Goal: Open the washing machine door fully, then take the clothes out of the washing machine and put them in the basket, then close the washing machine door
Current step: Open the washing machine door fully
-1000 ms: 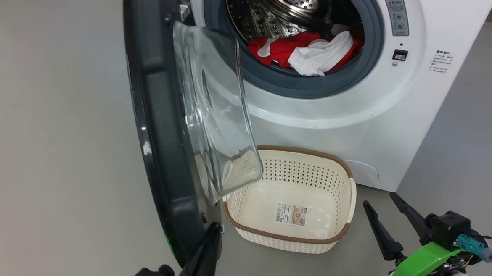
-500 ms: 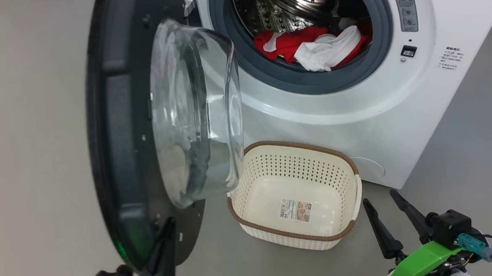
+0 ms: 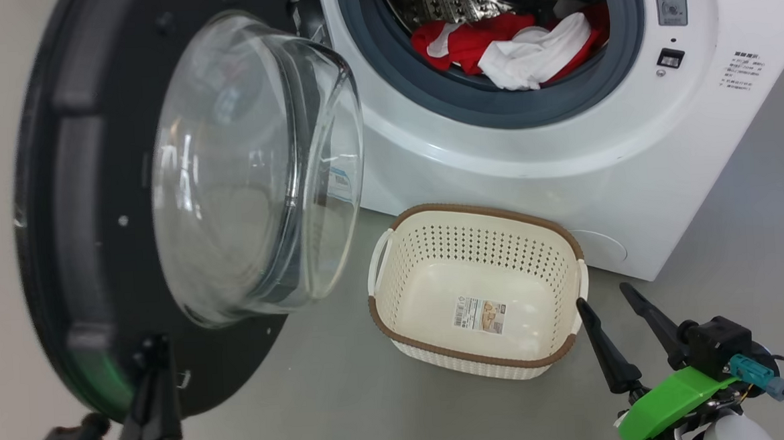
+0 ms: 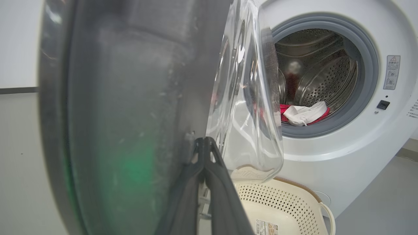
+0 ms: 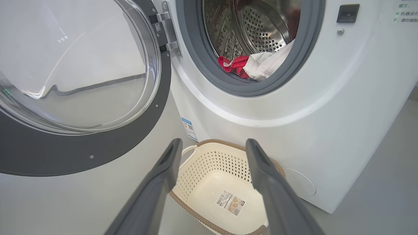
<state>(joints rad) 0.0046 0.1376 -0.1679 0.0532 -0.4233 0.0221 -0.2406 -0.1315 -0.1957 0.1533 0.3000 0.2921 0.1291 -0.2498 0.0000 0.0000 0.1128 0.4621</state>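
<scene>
The washing machine door (image 3: 76,216), a black ring around a bulging glass bowl, stands swung wide open to the left of the white washing machine (image 3: 564,171). My left gripper (image 3: 152,346) is shut, its joined fingertips (image 4: 204,143) resting against the door's lower inner face (image 4: 130,98). Red and white clothes (image 3: 510,43) lie in the drum, at the front behind the grey gasket. The cream basket (image 3: 485,210) sits empty on the floor below the opening. My right gripper (image 3: 604,297) hovers open beside the basket's right end; its wrist view looks over the basket (image 5: 209,163) toward the clothes (image 5: 254,63).
Grey floor surrounds the machine. The open door (image 5: 81,153) takes up the space left of the basket. A blue label (image 5: 188,128) is stuck low on the machine's front, and the latch socket (image 3: 670,58) sits right of the drum opening.
The door has swung further open to the left, and my left gripper has travelled left with it. The head camera shifted a little. The right gripper stayed put.
</scene>
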